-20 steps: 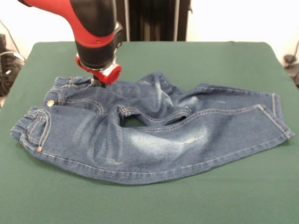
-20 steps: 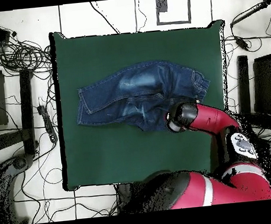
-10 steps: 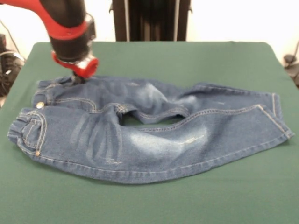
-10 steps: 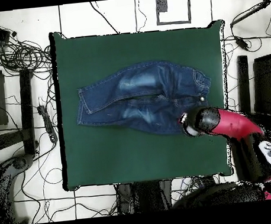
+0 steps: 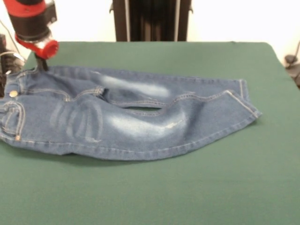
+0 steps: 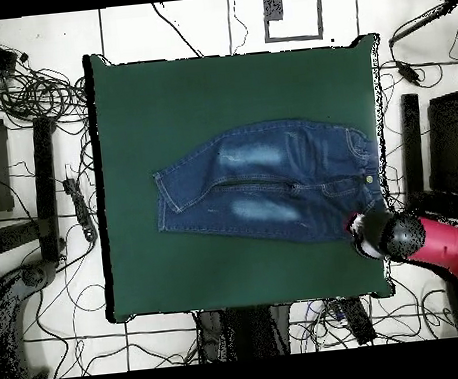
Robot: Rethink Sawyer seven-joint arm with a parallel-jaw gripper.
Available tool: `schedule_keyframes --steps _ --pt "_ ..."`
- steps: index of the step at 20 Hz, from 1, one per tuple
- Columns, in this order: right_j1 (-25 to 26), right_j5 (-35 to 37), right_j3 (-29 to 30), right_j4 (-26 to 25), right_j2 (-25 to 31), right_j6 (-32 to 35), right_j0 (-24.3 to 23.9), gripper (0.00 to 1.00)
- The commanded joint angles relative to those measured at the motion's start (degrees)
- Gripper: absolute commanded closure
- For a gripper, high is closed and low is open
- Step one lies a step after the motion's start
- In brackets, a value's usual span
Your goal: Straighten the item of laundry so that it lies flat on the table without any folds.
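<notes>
Small blue denim jeans with faded whitish patches point(image 5: 126, 119) point(image 6: 267, 182) lie spread on the big dark green felt bench point(image 5: 187, 187) point(image 6: 164, 93), waistband right at the bench edge on the robot's side corner, legs pointing toward the middle. Lots of bare green beyond the cuffs and on both long sides. The red-and-black hand point(image 5: 43, 63) point(image 6: 363, 233) sits at the waistband corner, touching the denim; it's clamped shut. A fold remains between the legs.

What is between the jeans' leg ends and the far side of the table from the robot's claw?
Only bare green table lies beyond the leg ends of the jeans; the overhead view shows it.
</notes>
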Motion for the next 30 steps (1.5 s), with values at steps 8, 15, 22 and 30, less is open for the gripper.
schedule_keyframes --steps 8,15,22,30 --pt "2.5 -3.6 6.9 -9.2 8.8 -9.5 -1.2 1.0" --pt "0.5 -5.7 9.8 -5.6 5.4 6.1 7.4 1.0" --pt "-5.7 -2.8 14.4 2.6 3.8 12.2 12.9 1.0" --pt "-12.6 3.3 16.7 10.3 1.7 10.3 17.1 1.0"
